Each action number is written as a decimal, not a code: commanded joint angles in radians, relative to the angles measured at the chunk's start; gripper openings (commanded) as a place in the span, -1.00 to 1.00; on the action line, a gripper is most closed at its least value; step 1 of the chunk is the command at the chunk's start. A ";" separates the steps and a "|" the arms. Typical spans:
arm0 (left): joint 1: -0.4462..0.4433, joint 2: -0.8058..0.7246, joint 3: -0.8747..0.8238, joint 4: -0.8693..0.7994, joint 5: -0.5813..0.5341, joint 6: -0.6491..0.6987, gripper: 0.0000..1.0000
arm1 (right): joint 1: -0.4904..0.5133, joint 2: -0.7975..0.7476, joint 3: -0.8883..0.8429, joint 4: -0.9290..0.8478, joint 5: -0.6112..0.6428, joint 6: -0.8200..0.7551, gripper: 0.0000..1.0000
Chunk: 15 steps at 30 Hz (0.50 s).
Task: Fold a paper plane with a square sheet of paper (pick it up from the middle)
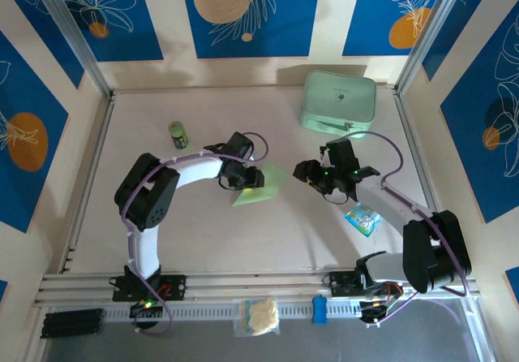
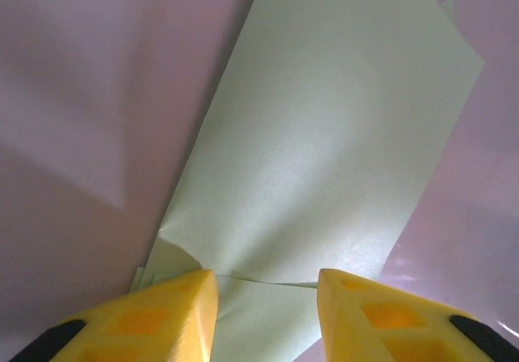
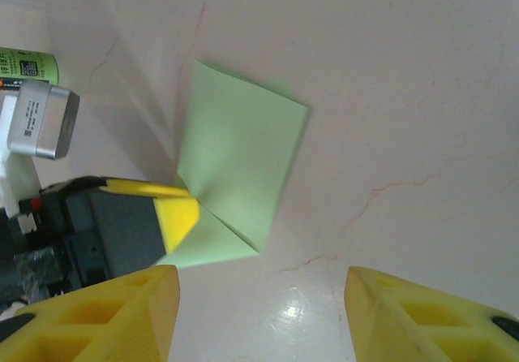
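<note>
Left gripper: yellow fingers stand a little apart, nothing clamped. Both tips come down on the near edge of the thin pale green sheet of paper, at the bottom of the left wrist frame.
Paper, place: centre of the top frame, on the pale beige table, just right of the left gripper and left of the right one.
Paper, shape: folded over. A second layer peeks out along the upper right edge, and creases run out from the left fingertip.
Right gripper: fingers wide apart and empty, above bare table in the lower part of the right wrist frame, near the paper but apart from it.
Left fingertip from the right wrist: one yellow tip touches the paper's left edge.
Small green bottle: upright, upper left of the paper, well apart.
Rounded mint-green case: top right of the table.
Small blue-and-white packet: beside the right arm, lower right.
</note>
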 commanded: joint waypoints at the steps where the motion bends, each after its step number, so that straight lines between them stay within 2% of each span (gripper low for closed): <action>1: 0.002 -0.071 -0.021 0.031 0.036 -0.089 -0.18 | 0.028 0.018 -0.005 0.025 -0.004 0.069 0.11; 8: 0.002 -0.168 -0.087 0.004 0.011 -0.093 -0.11 | 0.108 0.045 -0.010 0.035 0.040 0.160 0.12; 15: 0.002 -0.162 -0.141 0.027 0.021 -0.100 -0.30 | 0.154 0.087 -0.012 0.053 0.065 0.232 0.11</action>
